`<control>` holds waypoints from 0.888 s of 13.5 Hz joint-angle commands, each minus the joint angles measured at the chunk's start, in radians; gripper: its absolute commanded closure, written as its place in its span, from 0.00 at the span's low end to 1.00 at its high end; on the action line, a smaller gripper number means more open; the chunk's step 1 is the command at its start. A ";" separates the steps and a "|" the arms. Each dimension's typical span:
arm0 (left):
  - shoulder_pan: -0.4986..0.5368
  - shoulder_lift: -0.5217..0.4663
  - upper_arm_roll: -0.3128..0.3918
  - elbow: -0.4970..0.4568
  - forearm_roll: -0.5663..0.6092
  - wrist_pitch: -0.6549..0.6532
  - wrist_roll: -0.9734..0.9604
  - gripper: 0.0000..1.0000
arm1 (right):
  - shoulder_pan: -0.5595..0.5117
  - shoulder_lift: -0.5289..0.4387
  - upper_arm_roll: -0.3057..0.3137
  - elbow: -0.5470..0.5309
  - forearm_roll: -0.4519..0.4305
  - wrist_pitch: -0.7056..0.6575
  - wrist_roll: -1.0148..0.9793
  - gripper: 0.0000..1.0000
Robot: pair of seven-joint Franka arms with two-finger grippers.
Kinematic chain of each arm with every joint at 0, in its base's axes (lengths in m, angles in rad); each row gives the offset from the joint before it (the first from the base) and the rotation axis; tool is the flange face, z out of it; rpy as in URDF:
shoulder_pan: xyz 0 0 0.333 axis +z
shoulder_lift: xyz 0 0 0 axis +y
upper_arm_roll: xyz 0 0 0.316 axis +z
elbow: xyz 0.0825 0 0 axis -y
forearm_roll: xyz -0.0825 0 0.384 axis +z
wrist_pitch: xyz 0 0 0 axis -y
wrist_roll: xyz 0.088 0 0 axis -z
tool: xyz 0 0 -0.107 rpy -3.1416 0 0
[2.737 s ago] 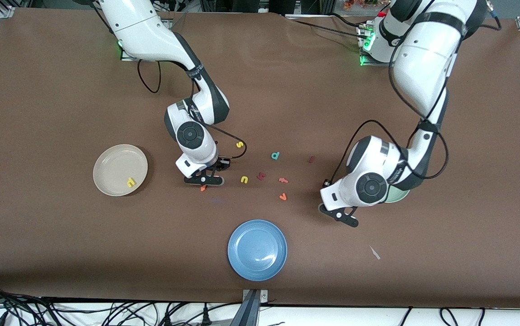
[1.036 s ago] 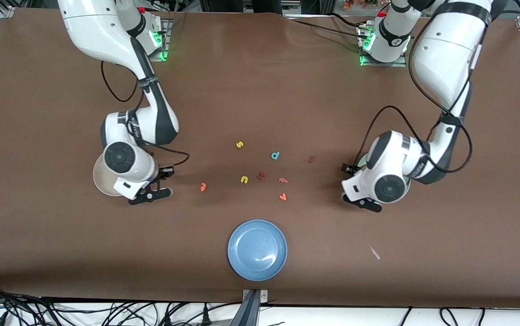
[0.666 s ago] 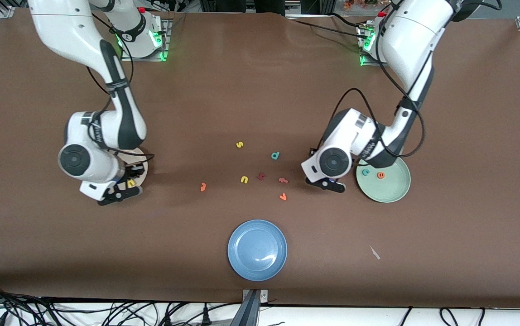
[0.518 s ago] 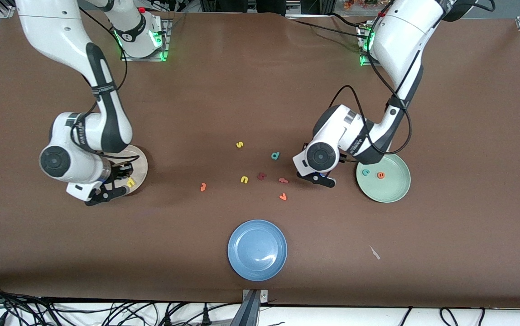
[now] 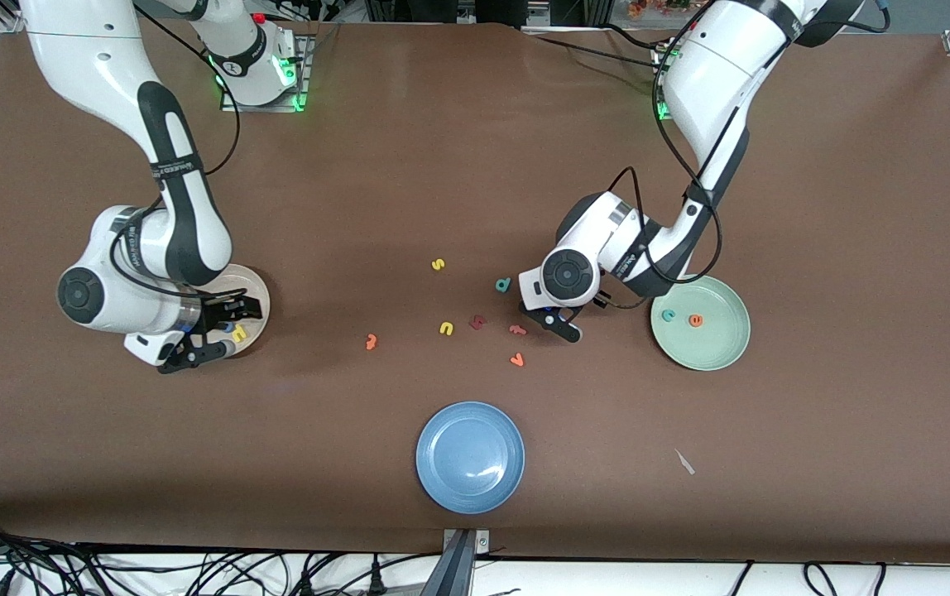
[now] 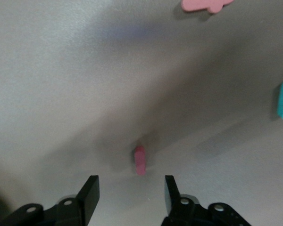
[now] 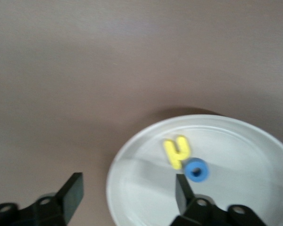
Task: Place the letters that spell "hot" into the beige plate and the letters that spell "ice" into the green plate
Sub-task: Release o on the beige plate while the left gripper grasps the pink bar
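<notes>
The beige plate (image 5: 248, 285) holds the yellow h (image 5: 239, 333) and the blue o (image 7: 197, 170) side by side. My right gripper (image 5: 202, 343) hangs open over that plate's rim (image 7: 132, 155), holding nothing. The green plate (image 5: 711, 352) holds the teal c (image 5: 668, 315) and the orange e (image 5: 695, 320). My left gripper (image 5: 562, 324) is low over the table beside the green plate, open. The dark red i (image 6: 140, 160) lies just ahead of its fingertips (image 6: 90, 186); the front view hides it. Orange letters (image 5: 371, 341) (image 5: 517, 329) lie mid-table; I cannot tell which is the t.
A blue plate (image 5: 470, 457) sits nearest the front camera. Loose mid-table letters: yellow s (image 5: 438, 265), yellow u (image 5: 446, 329), teal d (image 5: 503, 285), a larger dark red letter (image 5: 477, 321), orange v (image 5: 516, 360). A white scrap (image 5: 684, 462) lies toward the left arm's end.
My right gripper swung over to the beige plate and opened; the blue o now lies there. My left gripper left the green plate, came down over the dark red i, and its fingers widened.
</notes>
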 commanded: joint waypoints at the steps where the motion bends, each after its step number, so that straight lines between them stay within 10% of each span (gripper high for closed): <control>1: -0.004 0.005 0.000 -0.014 0.045 0.038 0.019 0.48 | 0.014 -0.016 0.037 0.009 0.018 0.004 0.098 0.00; 6: -0.006 0.014 -0.002 -0.019 0.045 0.058 0.016 0.54 | 0.115 0.032 0.057 0.088 0.017 0.022 0.359 0.00; 10: -0.006 0.017 -0.002 -0.019 0.030 0.066 -0.013 1.00 | 0.212 0.082 0.057 0.101 0.017 0.137 0.628 0.00; 12: -0.006 0.014 -0.003 -0.017 0.030 0.056 -0.043 1.00 | 0.244 0.098 0.057 0.101 0.017 0.199 0.773 0.00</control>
